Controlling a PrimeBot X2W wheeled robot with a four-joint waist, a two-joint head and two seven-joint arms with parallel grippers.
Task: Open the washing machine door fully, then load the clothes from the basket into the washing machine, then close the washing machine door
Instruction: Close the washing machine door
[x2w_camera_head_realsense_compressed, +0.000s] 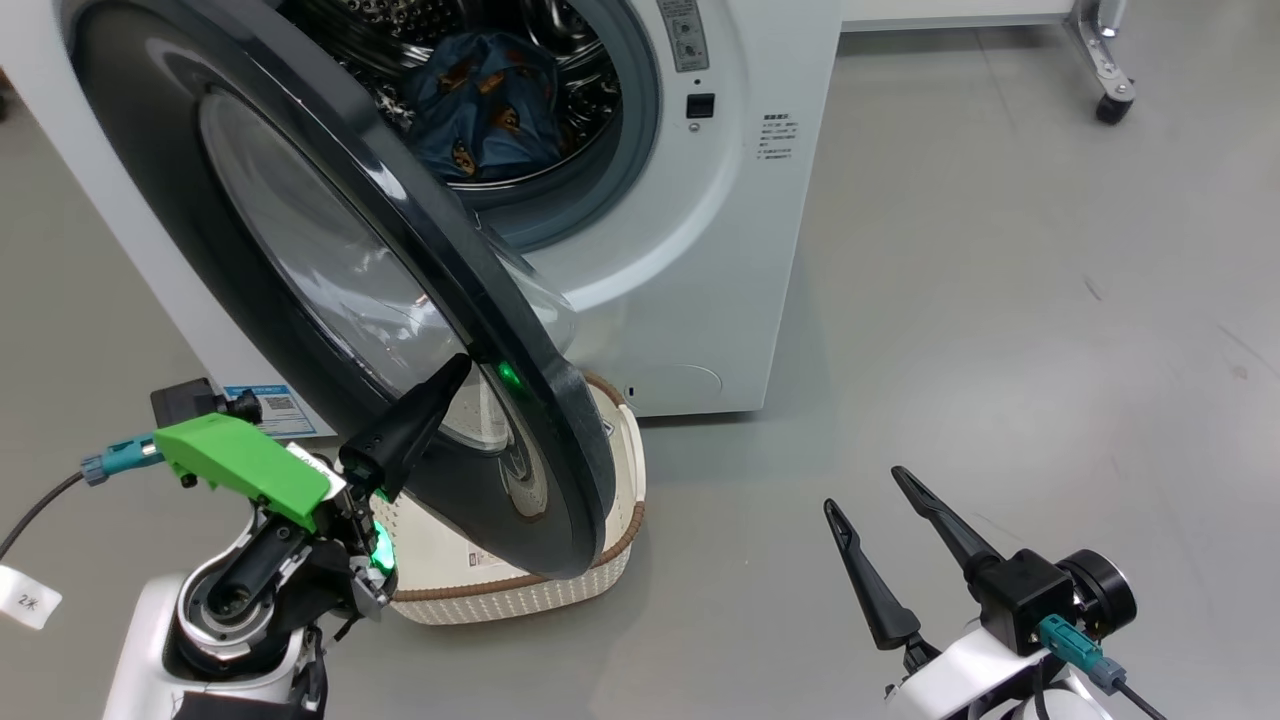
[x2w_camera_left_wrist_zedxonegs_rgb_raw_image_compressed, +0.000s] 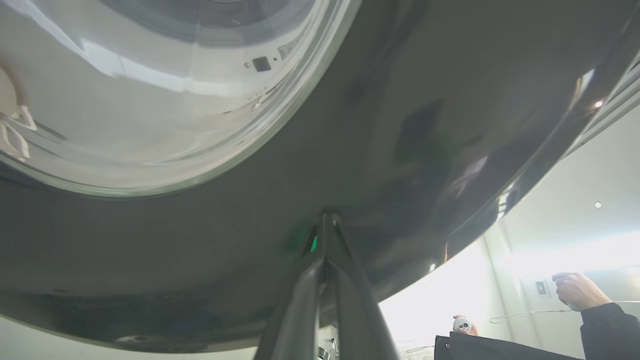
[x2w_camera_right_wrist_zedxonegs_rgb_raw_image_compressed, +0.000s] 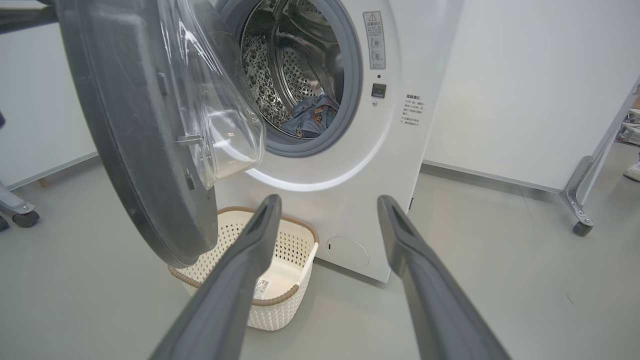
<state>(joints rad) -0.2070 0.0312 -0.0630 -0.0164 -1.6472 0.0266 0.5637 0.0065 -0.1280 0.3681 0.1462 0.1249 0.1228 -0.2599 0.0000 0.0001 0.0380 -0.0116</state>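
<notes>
The washing machine (x2w_camera_head_realsense_compressed: 720, 250) (x2w_camera_right_wrist_zedxonegs_rgb_raw_image_compressed: 350, 200) stands with its door (x2w_camera_head_realsense_compressed: 380, 300) (x2w_camera_right_wrist_zedxonegs_rgb_raw_image_compressed: 135, 140) (x2w_camera_left_wrist_zedxonegs_rgb_raw_image_compressed: 400, 125) swung partway out over the basket (x2w_camera_head_realsense_compressed: 610, 560) (x2w_camera_right_wrist_zedxonegs_rgb_raw_image_compressed: 290, 250). The clothes (x2w_camera_head_realsense_compressed: 485, 110) (x2w_camera_right_wrist_zedxonegs_rgb_raw_image_compressed: 310, 117), blue patterned fabric, lie inside the steel drum. My left gripper (x2w_camera_head_realsense_compressed: 462, 362) (x2w_camera_left_wrist_zedxonegs_rgb_raw_image_compressed: 325, 216) is shut, its tip pressed against the outer face of the door's black rim, holding nothing. My right gripper (x2w_camera_head_realsense_compressed: 868, 492) (x2w_camera_right_wrist_zedxonegs_rgb_raw_image_compressed: 327, 202) hangs open and empty over the floor to the right, pointing toward the machine. The basket shows only a barcode sticker on its floor.
Grey floor (x2w_camera_head_realsense_compressed: 1000, 350) spreads to the right of the machine. A wheeled metal stand (x2w_camera_head_realsense_compressed: 1105, 60) (x2w_camera_right_wrist_zedxonegs_rgb_raw_image_compressed: 580, 200) is at the far right by a white wall. In the left wrist view a person's hands (x2w_camera_left_wrist_zedxonegs_rgb_raw_image_compressed: 575, 290) show at the lower right.
</notes>
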